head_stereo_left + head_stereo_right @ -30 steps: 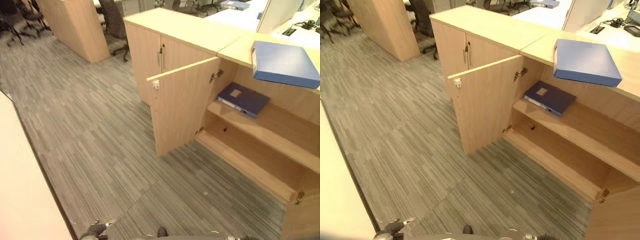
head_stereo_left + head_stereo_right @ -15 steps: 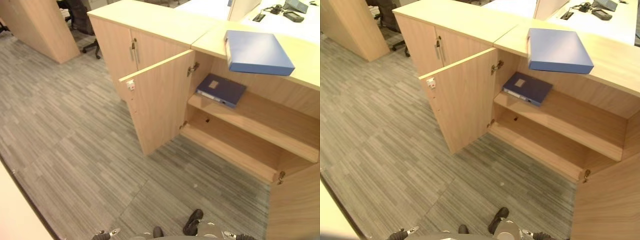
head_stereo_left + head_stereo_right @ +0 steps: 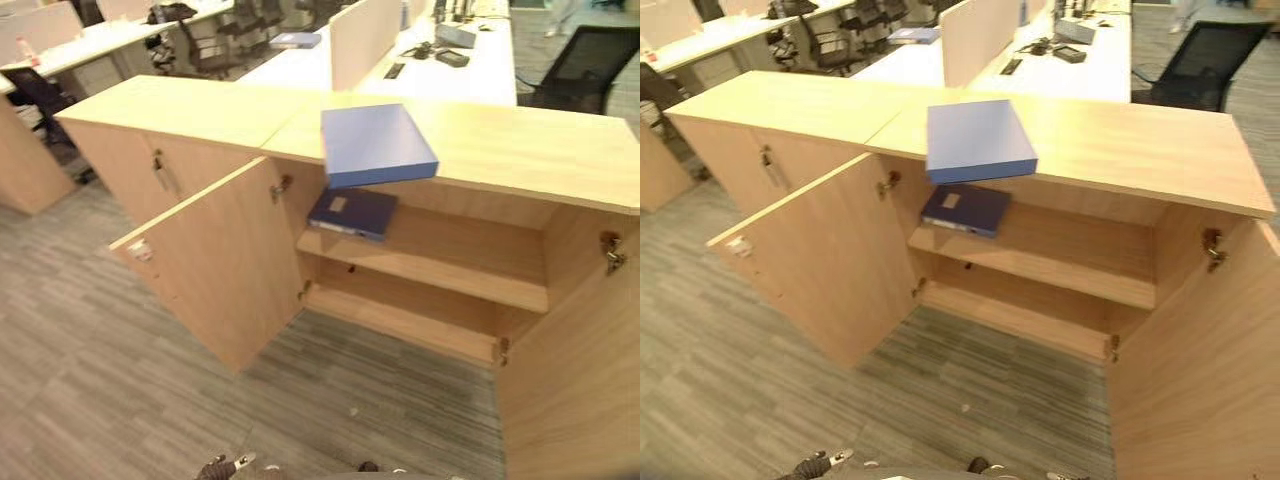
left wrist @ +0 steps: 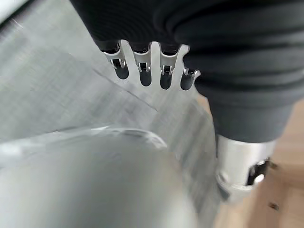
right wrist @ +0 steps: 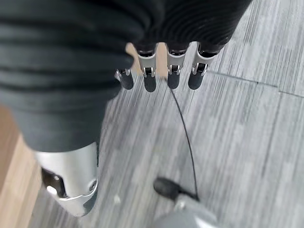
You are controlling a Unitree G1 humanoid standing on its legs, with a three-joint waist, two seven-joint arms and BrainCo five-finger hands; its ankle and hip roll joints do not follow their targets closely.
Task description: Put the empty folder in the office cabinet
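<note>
your left hand (image 4: pixel 142 71) hung released over the carpet floor (image 4: pixel 57 90), fingers straight, grasping nothing. well ahead of both hands stood the office cabinet (image 3: pixel 470 160) with its left door (image 3: pixel 215 265) and right door (image 3: pixel 575 370) swung wide. a blue folder (image 3: pixel 375 143) lay flat on the cabinet's top, overhanging the front edge; a darker blue folder (image 3: pixel 352 211) lay on the upper shelf (image 3: pixel 450 275) just below it. your right hand (image 5: pixel 161 71) likewise hung released above the floor, far from either folder.
</note>
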